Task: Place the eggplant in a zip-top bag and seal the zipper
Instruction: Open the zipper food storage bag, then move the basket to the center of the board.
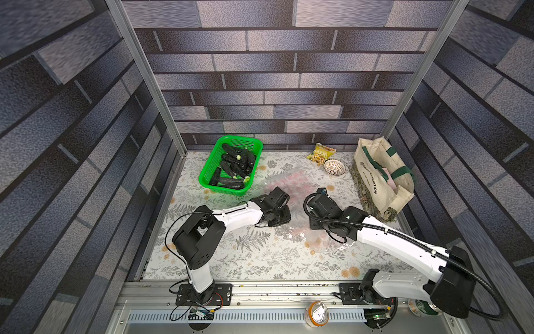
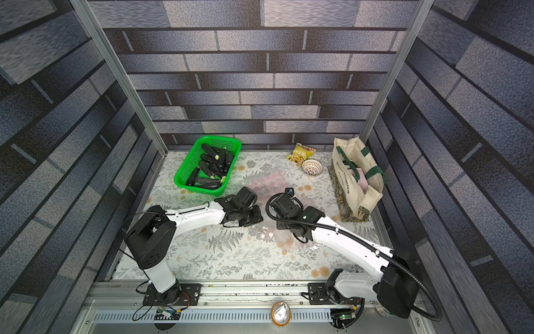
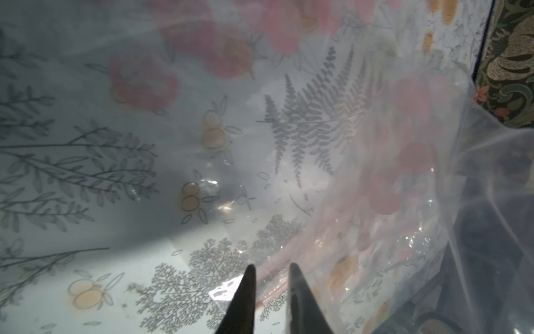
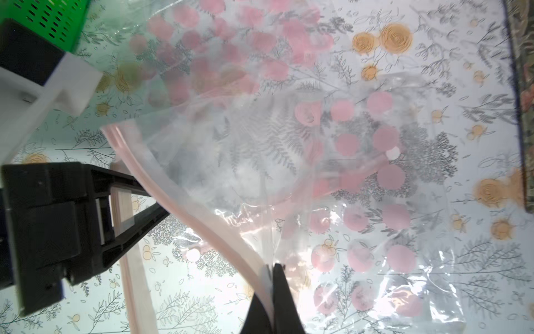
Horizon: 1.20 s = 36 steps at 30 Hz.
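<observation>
right wrist view: my right gripper (image 4: 271, 270) is clamped tight on the pink zipper strip (image 4: 234, 251) of the clear, pink-dotted zip-top bag (image 4: 289, 173), which spreads over the floral tablecloth (image 4: 433, 43). my left gripper (image 3: 271, 270), seen through its own wrist camera, has its fingers a little apart, with the bag's pink rim running between them; i cannot tell whether they press it. in both top views the two grippers face each other across the near end of the bag, mid-table. every eggplant i can see, dark skin and pale cut ends, lies heaped with the other eggplants (image 1: 234, 170) in the green basket (image 1: 209, 169), which sits at the back left just beside the bag's far corner. to the right of the bag stand a cream tote (image 1: 378, 176) with green handles, a small woven bowl (image 1: 334, 167) and a yellow snack packet (image 1: 321, 153), all apart from the bag.
</observation>
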Each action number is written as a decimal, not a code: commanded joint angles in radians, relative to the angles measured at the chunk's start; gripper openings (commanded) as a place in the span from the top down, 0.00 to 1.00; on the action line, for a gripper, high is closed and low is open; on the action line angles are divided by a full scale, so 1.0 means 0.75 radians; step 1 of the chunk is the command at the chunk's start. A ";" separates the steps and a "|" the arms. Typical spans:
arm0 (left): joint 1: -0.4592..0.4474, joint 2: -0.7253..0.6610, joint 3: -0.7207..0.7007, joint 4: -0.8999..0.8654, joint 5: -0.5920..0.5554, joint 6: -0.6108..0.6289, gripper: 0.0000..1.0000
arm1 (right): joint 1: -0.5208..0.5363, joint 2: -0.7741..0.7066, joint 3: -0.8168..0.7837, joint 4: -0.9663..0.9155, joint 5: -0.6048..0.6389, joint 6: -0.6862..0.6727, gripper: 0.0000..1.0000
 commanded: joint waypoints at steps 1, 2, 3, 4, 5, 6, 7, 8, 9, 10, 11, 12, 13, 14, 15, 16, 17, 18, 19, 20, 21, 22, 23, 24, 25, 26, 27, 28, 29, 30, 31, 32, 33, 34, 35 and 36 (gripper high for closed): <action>0.014 -0.123 -0.043 -0.066 -0.053 0.022 0.67 | -0.010 0.028 -0.024 0.117 -0.046 0.044 1.00; 0.017 -0.155 -0.046 -0.074 -0.045 0.022 0.65 | -0.014 0.035 -0.034 0.140 -0.056 0.045 1.00; 0.017 -0.184 -0.048 -0.085 -0.040 0.023 0.62 | -0.018 0.039 -0.044 0.160 -0.067 0.044 1.00; 0.017 -0.224 -0.047 -0.106 -0.043 0.023 0.55 | -0.022 0.044 -0.053 0.180 -0.077 0.048 1.00; 0.021 -0.272 -0.049 -0.131 -0.052 0.024 0.50 | -0.029 0.050 -0.067 0.202 -0.091 0.053 1.00; 0.024 -0.314 -0.049 -0.155 -0.064 0.026 0.45 | -0.032 0.053 -0.075 0.216 -0.103 0.057 1.00; 0.032 -0.365 -0.045 -0.185 -0.077 0.030 0.45 | -0.037 0.056 -0.080 0.226 -0.109 0.061 1.00; 0.048 -0.415 -0.039 -0.228 -0.087 0.038 0.45 | -0.037 0.058 -0.083 0.237 -0.115 0.062 1.00; 0.068 -0.455 -0.032 -0.265 -0.094 0.047 0.45 | -0.037 0.058 -0.089 0.247 -0.119 0.063 1.00; 0.098 -0.498 -0.013 -0.312 -0.099 0.068 0.45 | -0.040 0.057 -0.091 0.253 -0.125 0.062 1.00; 0.131 -0.536 0.014 -0.369 -0.113 0.098 0.46 | -0.039 0.053 -0.092 0.257 -0.125 0.062 1.00; 0.165 -0.562 0.040 -0.417 -0.128 0.133 0.46 | -0.038 0.051 -0.092 0.261 -0.132 0.060 1.00; 0.211 -0.583 0.069 -0.474 -0.138 0.177 0.46 | -0.039 0.047 -0.093 0.265 -0.137 0.057 1.00; 0.270 -0.592 0.098 -0.521 -0.143 0.229 0.47 | -0.039 0.044 -0.091 0.268 -0.145 0.052 1.00; 0.329 -0.589 0.121 -0.558 -0.135 0.268 0.48 | -0.040 0.043 -0.090 0.268 -0.150 0.051 1.00; 0.401 -0.572 0.148 -0.598 -0.117 0.319 0.50 | -0.039 0.042 -0.089 0.269 -0.158 0.047 1.00; 0.459 -0.552 0.178 -0.627 -0.113 0.363 0.52 | -0.038 0.040 -0.088 0.269 -0.165 0.045 1.00; 0.523 -0.523 0.217 -0.668 -0.121 0.416 0.54 | -0.038 0.038 -0.084 0.270 -0.170 0.046 1.00; 0.577 -0.489 0.251 -0.697 -0.133 0.461 0.55 | -0.038 0.034 -0.085 0.271 -0.173 0.046 1.00; 0.636 -0.459 0.279 -0.709 -0.145 0.508 0.55 | -0.038 0.027 -0.084 0.272 -0.177 0.046 1.00; 0.696 -0.419 0.317 -0.723 -0.169 0.544 0.58 | -0.038 0.019 -0.086 0.276 -0.179 0.047 1.00; 0.754 -0.377 0.358 -0.726 -0.174 0.578 0.59 | -0.038 0.012 -0.088 0.279 -0.180 0.047 1.00; 0.797 -0.346 0.382 -0.718 -0.188 0.601 0.60 | -0.040 0.008 -0.090 0.280 -0.178 0.048 1.00; 0.843 -0.294 0.423 -0.708 -0.201 0.623 0.62 | -0.039 0.004 -0.086 0.281 -0.182 0.046 1.00; 0.882 -0.238 0.462 -0.703 -0.203 0.645 0.63 | -0.038 0.003 -0.083 0.281 -0.182 0.044 1.00; 0.911 -0.184 0.496 -0.706 -0.208 0.664 0.64 | -0.039 0.005 -0.082 0.277 -0.183 0.042 1.00; 0.936 -0.117 0.551 -0.727 -0.206 0.685 0.65 | -0.040 0.006 -0.081 0.277 -0.185 0.040 1.00; 0.952 -0.047 0.609 -0.757 -0.211 0.708 0.66 | -0.039 0.008 -0.081 0.276 -0.188 0.039 1.00; 0.958 0.012 0.657 -0.787 -0.223 0.731 0.66 | -0.038 0.008 -0.083 0.274 -0.191 0.040 1.00; 0.967 0.079 0.715 -0.832 -0.243 0.754 0.67 | -0.039 0.009 -0.083 0.274 -0.191 0.043 1.00; 0.974 0.138 0.755 -0.861 -0.262 0.772 0.68 | -0.039 0.010 -0.082 0.272 -0.194 0.042 1.00; 0.981 0.181 0.791 -0.877 -0.279 0.787 0.69 | -0.039 0.011 -0.079 0.268 -0.198 0.043 1.00; 0.982 0.219 0.821 -0.893 -0.304 0.802 0.69 | -0.039 0.012 -0.075 0.268 -0.201 0.040 1.00; 0.990 0.252 0.840 -0.900 -0.312 0.810 0.70 | -0.039 0.014 -0.079 0.271 -0.205 0.040 1.00; 0.999 0.279 0.863 -0.914 -0.300 0.810 0.70 | -0.039 0.013 -0.082 0.276 -0.208 0.044 1.00; 1.007 0.301 0.881 -0.929 -0.270 0.809 0.71 | -0.038 0.016 -0.086 0.285 -0.211 0.046 1.00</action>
